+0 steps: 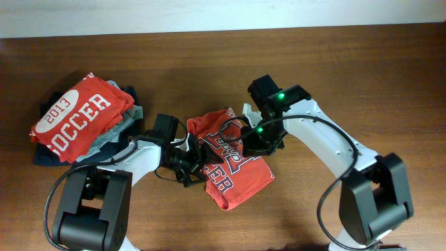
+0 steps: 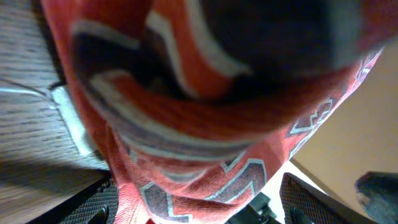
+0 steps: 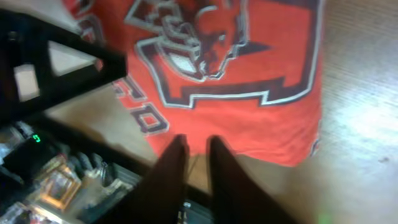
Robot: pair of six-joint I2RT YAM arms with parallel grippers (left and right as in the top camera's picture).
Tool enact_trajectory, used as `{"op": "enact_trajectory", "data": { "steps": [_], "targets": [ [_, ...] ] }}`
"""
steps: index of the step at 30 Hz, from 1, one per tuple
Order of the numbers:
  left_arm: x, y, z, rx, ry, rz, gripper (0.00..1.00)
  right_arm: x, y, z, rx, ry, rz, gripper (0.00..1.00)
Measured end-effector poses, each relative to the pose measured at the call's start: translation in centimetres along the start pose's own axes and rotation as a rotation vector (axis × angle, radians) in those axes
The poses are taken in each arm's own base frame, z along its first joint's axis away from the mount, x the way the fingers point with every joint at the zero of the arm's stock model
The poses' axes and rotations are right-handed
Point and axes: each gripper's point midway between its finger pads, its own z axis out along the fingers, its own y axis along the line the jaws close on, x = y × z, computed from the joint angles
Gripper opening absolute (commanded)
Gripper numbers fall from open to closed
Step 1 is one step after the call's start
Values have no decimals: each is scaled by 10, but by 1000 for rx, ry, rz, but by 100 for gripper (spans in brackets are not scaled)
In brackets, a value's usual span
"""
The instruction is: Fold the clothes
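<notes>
See the orange T-shirt [image 1: 233, 178] bunched mid-tabletop [image 1: 348, 70], between both arms. Expect soft, light, floppy cloth; pinch at a hem corner or sleeve edge. Note the left gripper [image 1: 189, 164] spread wide, cloth draped across; the right gripper [image 3: 197, 142] nearly closed above the T-shirt, hold on cloth unclear.

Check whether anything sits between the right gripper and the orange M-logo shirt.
Nothing visible does. In the right wrist view, the right gripper has its fingers above the T-shirt, with the left gripper to their left. The left gripper is at the shirt's opposite side, out of that path.
</notes>
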Motion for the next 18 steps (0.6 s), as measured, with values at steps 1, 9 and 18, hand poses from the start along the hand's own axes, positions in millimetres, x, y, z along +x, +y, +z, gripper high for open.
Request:
{"op": "enact_trajectory", "data": {
  "steps": [1, 9, 18],
  "targets": [
    [0, 0, 0, 2, 1, -5, 83, 0, -1, 3, 3, 9, 10, 9],
    [2, 2, 1, -5, 7, -32, 81, -1, -9, 21, 18, 55, 113, 4],
    [15, 10, 2, -25, 50, -16, 79, 4, -17, 48, 19, 148, 194, 4]
  ]
}}
